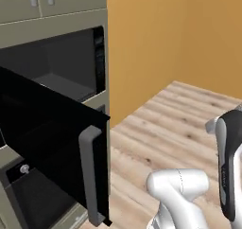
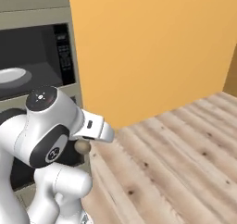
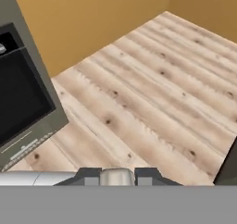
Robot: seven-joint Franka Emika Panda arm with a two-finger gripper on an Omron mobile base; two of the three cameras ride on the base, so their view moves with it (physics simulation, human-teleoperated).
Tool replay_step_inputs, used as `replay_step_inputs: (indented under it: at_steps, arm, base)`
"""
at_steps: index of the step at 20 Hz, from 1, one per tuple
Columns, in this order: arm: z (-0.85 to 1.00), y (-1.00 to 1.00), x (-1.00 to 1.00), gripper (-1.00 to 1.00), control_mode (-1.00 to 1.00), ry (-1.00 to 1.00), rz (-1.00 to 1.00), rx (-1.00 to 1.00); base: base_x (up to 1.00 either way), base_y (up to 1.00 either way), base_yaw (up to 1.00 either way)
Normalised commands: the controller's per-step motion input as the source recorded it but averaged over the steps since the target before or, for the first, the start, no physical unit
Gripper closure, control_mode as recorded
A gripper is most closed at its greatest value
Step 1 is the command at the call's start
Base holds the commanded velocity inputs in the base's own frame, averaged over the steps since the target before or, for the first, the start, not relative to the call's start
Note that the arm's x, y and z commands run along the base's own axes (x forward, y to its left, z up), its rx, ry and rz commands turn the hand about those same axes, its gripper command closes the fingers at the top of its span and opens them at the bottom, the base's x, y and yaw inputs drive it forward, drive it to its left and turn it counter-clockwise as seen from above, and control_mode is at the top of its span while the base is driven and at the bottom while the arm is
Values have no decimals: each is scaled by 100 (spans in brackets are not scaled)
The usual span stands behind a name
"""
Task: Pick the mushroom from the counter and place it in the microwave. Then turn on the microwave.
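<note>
Wide black built-in microwave (image 1: 71, 62), dark grey interior, black glass door (image 1: 47, 147) with 1 grey vertical bar handle (image 1: 90, 176). Black keypad (image 2: 63, 52) with pale buttons at right. Beige-grey cabinet surround (image 1: 56, 27). Plain orange-ochre wall (image 2: 148, 47). Light tan wood-plank floor (image 3: 152, 93), dark knots and brown grain streaks. Small tan-beige rounded mushroom (image 2: 82, 146). White-grey round plate (image 2: 11, 75) inside.

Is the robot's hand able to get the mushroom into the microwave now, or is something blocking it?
Probably yes. The gripper is shut on the mushroom, and the microwave stands with its door swung wide open, leaving the cavity clear. The arm would need to lift and swing toward the opening, past the door.
</note>
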Motion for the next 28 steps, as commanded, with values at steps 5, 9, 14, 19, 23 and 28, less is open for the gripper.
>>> replay_step_inputs:
  at_steps: [5, 9, 14, 19, 23, 28]
  arm:
    - [0, 0, 0, 100, 100, 0, 0, 0]
    - [0, 0, 0, 100, 100, 0, 0, 0]
    - [0, 0, 0, 100, 100, 0, 0, 0]
    - [0, 0, 0, 100, 100, 0, 0, 0]
    - [0, 0, 0, 100, 100, 0, 0, 0]
    - [0, 0, 0, 100, 100, 0, 0, 0]
  base:
    - [59, -5, 39]
    - [49, -1, 43]
    - [36, 0, 48]
    - [27, 0, 48]
    - [34, 0, 46]
    - [45, -1, 40]
